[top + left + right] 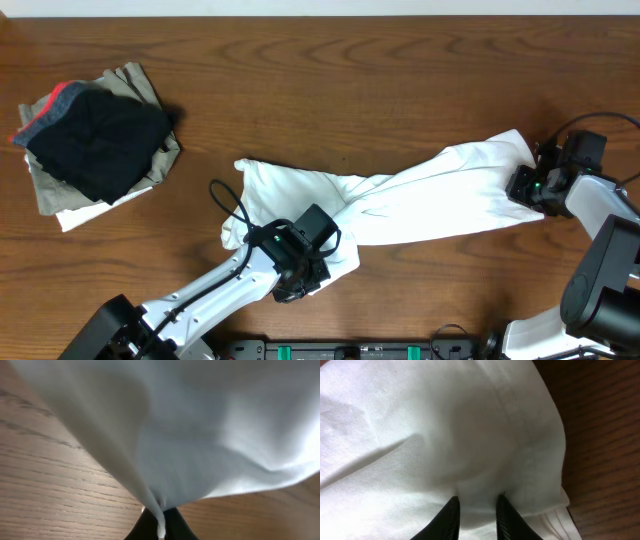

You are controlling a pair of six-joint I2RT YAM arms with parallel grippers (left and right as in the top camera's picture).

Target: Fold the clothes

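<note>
Only the left jaws pinch cloth. You have two grippers and one white garment of thin wrinkly cloth (430,200). Your left gripper (298,272) reaches in from the front edge of the brown wooden desk (350,80) and nips the garment's near left part. Your right gripper (527,186) rests part open on its end by the right edge. The garment looks stretched, and twisted in the middle.

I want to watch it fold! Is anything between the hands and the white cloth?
Nothing visible is in the way. The left hand pinches the cloth, and the right hand is part open on it. The pile of other clothes lies apart from it.
</note>
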